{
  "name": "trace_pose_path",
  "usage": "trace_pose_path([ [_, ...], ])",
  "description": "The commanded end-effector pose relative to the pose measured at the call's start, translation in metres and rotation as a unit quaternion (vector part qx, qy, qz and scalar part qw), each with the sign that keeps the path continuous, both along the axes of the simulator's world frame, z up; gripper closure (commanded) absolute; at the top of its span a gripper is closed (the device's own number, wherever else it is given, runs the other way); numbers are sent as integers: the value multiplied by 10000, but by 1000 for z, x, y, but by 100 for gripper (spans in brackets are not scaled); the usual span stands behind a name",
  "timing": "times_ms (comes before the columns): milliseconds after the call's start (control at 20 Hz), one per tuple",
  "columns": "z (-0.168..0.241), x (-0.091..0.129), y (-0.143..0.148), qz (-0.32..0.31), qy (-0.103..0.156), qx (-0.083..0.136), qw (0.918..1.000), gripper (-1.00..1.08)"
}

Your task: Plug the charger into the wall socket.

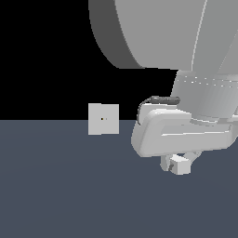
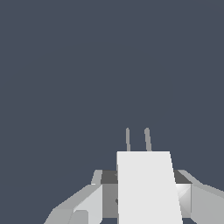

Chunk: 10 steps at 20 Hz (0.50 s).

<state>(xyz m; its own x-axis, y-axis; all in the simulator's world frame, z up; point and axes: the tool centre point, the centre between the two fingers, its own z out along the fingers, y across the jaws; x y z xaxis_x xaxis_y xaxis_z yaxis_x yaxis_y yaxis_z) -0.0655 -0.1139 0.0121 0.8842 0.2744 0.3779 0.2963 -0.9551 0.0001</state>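
**Charger clamped in the pincer, socket off to the side**

Looming closest in the exterior view, the arm's broad grey body hangs over the worktop (image 1: 69, 195), wrist bent low. At that view's left, the wall socket (image 1: 103, 119) stands upright, well apart. Rightwards, the pincer (image 1: 176, 163) grips the charger (image 1: 179, 164) between narrow jaws above the worktop. The wrist view shows the charger's long axis running away from the camera, two prongs (image 2: 137, 140) leading.
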Motion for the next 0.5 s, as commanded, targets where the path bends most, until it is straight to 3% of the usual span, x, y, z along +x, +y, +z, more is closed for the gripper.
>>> trace_pose_path([
  [0,-1,1,-1,-12,-4,-2,10000,108],
  [450,4,3,7,-24,-3,3,10000,108],
])
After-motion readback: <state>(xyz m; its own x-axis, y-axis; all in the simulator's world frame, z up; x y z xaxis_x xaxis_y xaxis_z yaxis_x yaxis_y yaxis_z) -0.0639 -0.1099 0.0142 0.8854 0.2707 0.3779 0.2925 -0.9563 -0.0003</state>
